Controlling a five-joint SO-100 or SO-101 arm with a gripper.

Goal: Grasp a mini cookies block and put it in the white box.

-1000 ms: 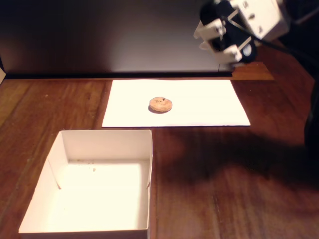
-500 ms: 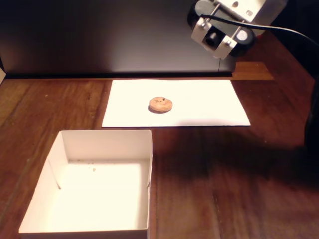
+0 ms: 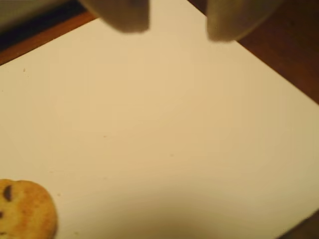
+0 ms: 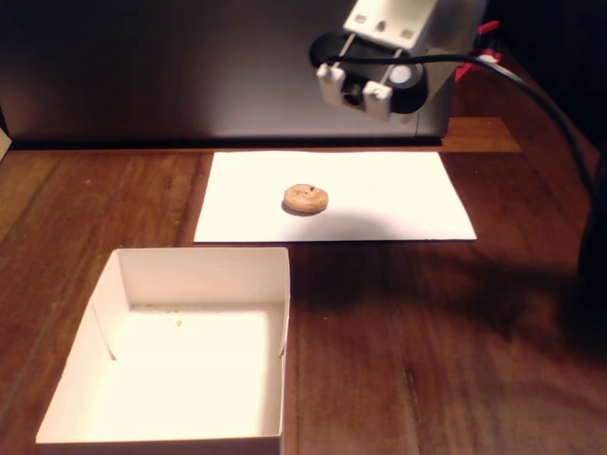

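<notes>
box (image 4: 180, 355): white, lidless, empty apart from a few crumbs; sits on the table (image 4: 427, 360) at front left in the fixed view, open side up so a drop from above goes straight in.
paper sheet (image 4: 379, 194): flat white sheet behind the box, lying on the table; looks like a plain backdrop that makes the cookie easy to spot.
cookie (image 4: 305, 198): small, round, golden-brown with dark specks; flat on the sheet left of its centre, well apart from the box, nothing touching it. In the wrist view it only peeks in at the bottom-left corner (image 3: 25, 211).
end effector (image 4: 356, 90): raised above the far edge of the sheet, up and to the right of the cookie, no contact. Wrist view shows two blurred fingertips (image 3: 124, 15) at the top edge with a clear gap between them; nothing held.
step: approach, judged. Cookie off-centre in the wrist view, so the arm likely needs to shift toward it and come down before closing.
progress: early; cookie not yet grasped, box not yet filled.
</notes>
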